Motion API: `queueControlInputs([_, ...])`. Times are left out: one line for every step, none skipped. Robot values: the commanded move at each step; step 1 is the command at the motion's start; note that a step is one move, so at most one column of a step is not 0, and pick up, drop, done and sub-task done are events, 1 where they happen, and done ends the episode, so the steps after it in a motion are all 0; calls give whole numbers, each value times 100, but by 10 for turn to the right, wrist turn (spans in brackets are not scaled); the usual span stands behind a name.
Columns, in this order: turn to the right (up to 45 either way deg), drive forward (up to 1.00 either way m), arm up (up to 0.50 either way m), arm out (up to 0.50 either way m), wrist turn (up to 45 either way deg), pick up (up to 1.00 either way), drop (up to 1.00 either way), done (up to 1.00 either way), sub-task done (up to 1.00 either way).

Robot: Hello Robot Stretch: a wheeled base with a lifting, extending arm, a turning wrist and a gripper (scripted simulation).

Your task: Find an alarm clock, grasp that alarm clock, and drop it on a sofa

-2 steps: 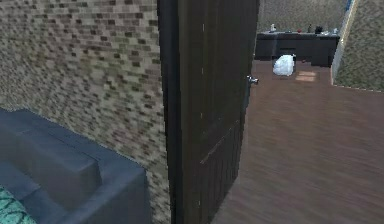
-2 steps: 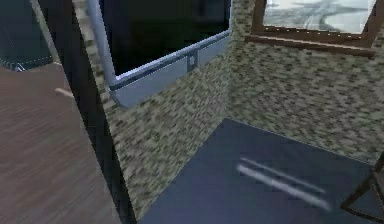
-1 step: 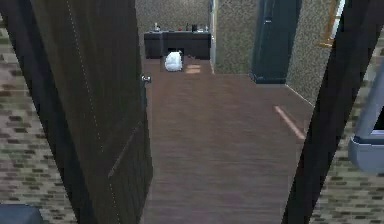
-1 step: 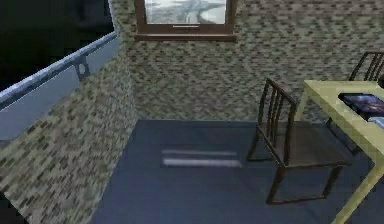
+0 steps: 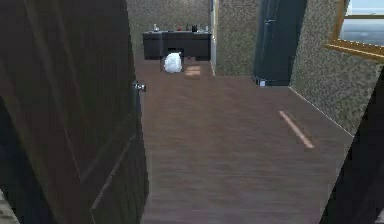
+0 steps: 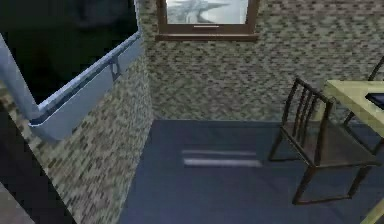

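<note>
Two views reach you, both of rooms with speckled brown and tan walls.

Largest in the forward view is a dark brown door [image 5: 70, 110]. It stands open along that view's left and runs from the top edge to the bottom. Its small round knob [image 5: 139, 87] sits on the edge nearest the middle. Past it, a dark wooden floor [image 5: 230, 140] stretches to the far wall. A tall dark panel [image 5: 278, 40] stands at the back right, and a wood-framed window [image 5: 365, 25] shows in the upper right corner. Against the far wall is a low dark desk [image 5: 178, 45] with a few things on top, too small to name. On the floor just in front of the desk sits a rounded white object [image 5: 173, 63]. Just beside that, to its right, lies a small flat tan thing [image 5: 193, 70].

In the arm side view, a large dark pane [image 6: 70, 60] in a pale blue-grey frame takes up the upper left. A second window [image 6: 205, 15], framed in wood, sits at the top middle above a grey-blue floor [image 6: 170, 190]. At the right, a dark wooden chair [image 6: 320, 135] stands just beside a yellow table [image 6: 360, 100] at the view's edge. A dark thing [image 6: 378, 97] lies on that table.

You cannot tell where the alarm clock is, nor what state the gripper is in.
</note>
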Motion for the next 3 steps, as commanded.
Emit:
queueControlInputs([0,100,0,0,0,0,0,0,0])
queueControlInputs([30,0,0,0,0,0,0,0,0])
queueControlInputs([0,45,0,0,0,0,0,0,0])
